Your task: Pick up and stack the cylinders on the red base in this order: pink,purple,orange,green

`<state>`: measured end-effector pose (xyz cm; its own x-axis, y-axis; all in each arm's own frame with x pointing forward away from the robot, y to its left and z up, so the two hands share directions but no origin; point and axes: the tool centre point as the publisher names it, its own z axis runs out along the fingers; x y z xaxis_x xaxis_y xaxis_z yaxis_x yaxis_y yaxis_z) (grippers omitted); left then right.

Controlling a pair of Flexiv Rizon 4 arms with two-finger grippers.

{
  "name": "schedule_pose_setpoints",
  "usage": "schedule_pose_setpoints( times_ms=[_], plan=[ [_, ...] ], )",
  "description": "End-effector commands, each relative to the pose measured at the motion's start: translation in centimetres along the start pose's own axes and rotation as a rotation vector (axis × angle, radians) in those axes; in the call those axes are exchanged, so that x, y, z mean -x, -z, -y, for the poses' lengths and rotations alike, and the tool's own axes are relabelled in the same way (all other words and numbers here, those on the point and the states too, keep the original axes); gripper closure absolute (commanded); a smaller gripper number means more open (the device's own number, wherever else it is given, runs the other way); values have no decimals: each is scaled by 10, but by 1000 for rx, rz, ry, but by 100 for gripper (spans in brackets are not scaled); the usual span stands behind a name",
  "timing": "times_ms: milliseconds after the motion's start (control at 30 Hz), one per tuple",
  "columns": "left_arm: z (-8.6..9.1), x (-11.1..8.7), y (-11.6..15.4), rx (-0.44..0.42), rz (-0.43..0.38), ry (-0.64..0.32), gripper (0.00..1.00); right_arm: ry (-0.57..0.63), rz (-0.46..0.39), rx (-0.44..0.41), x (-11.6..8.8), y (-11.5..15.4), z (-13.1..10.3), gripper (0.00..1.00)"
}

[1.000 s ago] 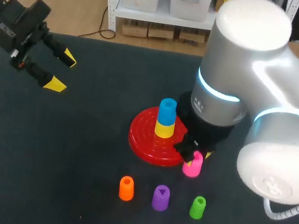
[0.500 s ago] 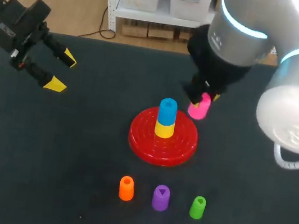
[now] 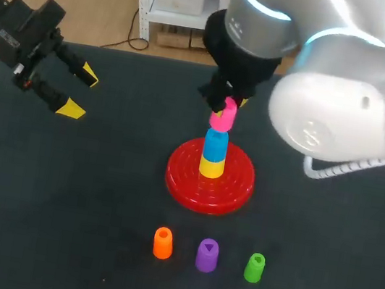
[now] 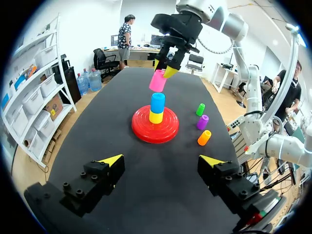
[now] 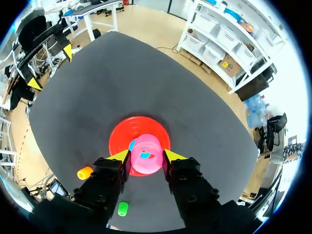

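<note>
Pink cylinder (image 3: 223, 115) of smooth plastic hung clamped in my right gripper (image 5: 146, 157), just above a blue cylinder (image 3: 215, 142) stacked on a yellow cylinder (image 3: 211, 167) on the ridged red base (image 3: 184, 176). Three others, an orange cylinder (image 3: 163, 243), a purple cylinder (image 3: 207, 255) and a green cylinder (image 3: 254, 267), stood in a row on the dark matte table (image 3: 58, 204). My left gripper (image 3: 81, 92) hovered off to the side with its fingers spread, holding nothing.

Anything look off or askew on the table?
Pink cylinder hangs slightly tilted in the right gripper's jaws, just above the blue cylinder and not square to it. Nothing spilled or toppled.
</note>
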<state>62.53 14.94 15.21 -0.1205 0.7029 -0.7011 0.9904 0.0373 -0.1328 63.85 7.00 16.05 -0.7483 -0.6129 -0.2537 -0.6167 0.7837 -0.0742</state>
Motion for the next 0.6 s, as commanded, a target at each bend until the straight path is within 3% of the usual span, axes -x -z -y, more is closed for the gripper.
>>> schedule_pose_setpoints(
  times_ms=[33,600],
  plan=[
    [0,-1,-1,2,2,-2,0,2,-51,-2,7,-7,-3,100],
    [0,-1,-1,2,2,-2,0,-22,-84,20,-2,-17,-8,100]
  ],
)
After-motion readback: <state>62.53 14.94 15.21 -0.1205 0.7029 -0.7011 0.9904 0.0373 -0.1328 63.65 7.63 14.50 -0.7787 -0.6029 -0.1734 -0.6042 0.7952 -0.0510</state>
